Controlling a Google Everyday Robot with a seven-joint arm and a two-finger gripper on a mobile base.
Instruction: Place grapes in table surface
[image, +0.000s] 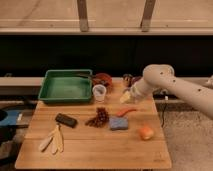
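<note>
Our white arm (192, 96) reaches in from the right, elbow (159, 76) raised, hand (126, 96) angled down-left below it.

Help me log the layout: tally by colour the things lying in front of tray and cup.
Black: 1, block
Dark red: 1, grapes
Blue: 1, sponge
Orange: 2, fruit, slim piece
Pale: 1, bunch of bananas
Total: 6
Gripper hangs over the table surface, back right.
</note>
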